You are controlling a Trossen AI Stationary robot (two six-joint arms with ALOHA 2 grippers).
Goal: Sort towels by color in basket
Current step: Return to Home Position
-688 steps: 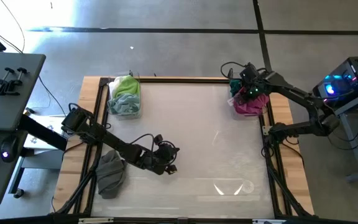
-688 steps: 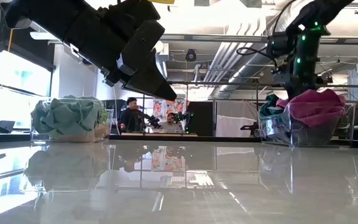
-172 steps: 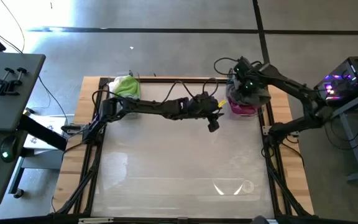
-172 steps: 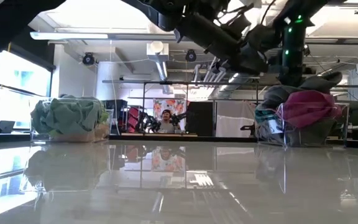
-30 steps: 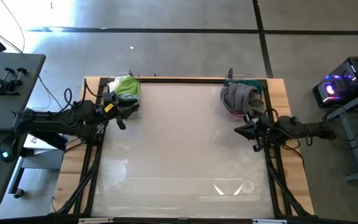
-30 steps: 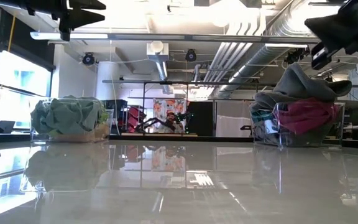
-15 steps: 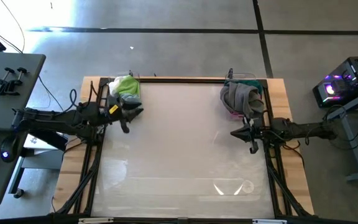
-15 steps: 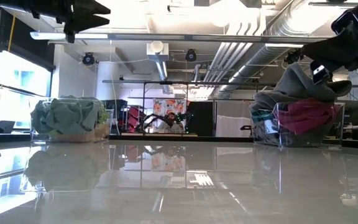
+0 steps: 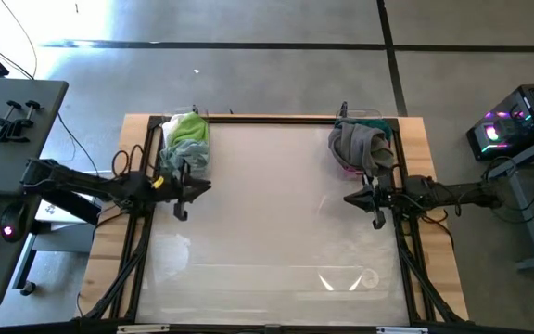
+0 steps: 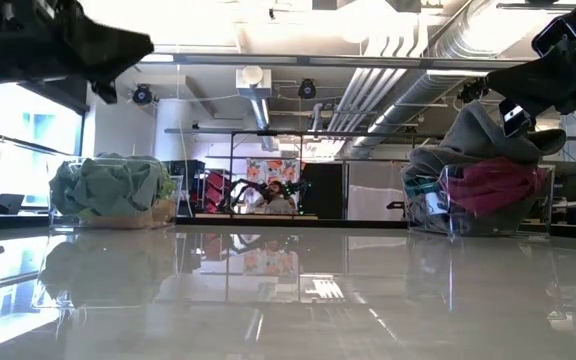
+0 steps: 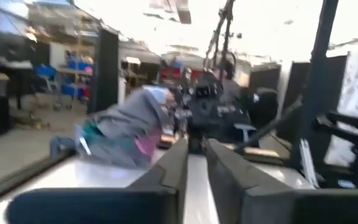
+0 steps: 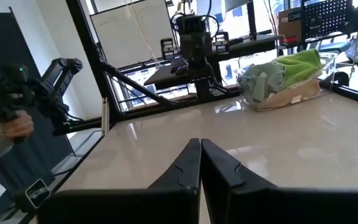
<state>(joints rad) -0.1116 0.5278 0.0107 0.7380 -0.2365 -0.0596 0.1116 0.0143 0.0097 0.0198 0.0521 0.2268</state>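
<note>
Left gripper point(image 9: 184, 197): you have it at the table's left edge, just on the near side of the left bin. Its fingers are drawn to a thin slit and carry nothing.
Right gripper point(image 9: 367, 200): this one sits at the right edge, just on the near side of the right bin, pinched closed and empty.
Facing: the two grippers point across the table at each other. Your left wrist view looks at the grey-topped bin, and your right wrist view looks at the green-topped one.
Table point(image 9: 267, 232): you can see no towel on the open top between the arms.
Left bin point(image 10: 163, 212): it stands at the far left corner and holds a mint towel point(image 10: 108, 185) and a lime green towel point(image 9: 189, 130).
Right bin point(image 10: 543, 195): it stands at the far right corner and holds a magenta towel point(image 10: 488, 185) under a grey towel point(image 9: 358, 144).
Key relation: each pile lies toward the far edge from its own gripper, off to the side of where that gripper points. The left gripper is nearer its bin than the right one is to its bin.
Stage: the sorting looks finished to you, so what remains is parking the arms.
Watch: the grey towel heaps above the rim and droops toward your right gripper. Judge any lift there so that it clears the cloth.
</note>
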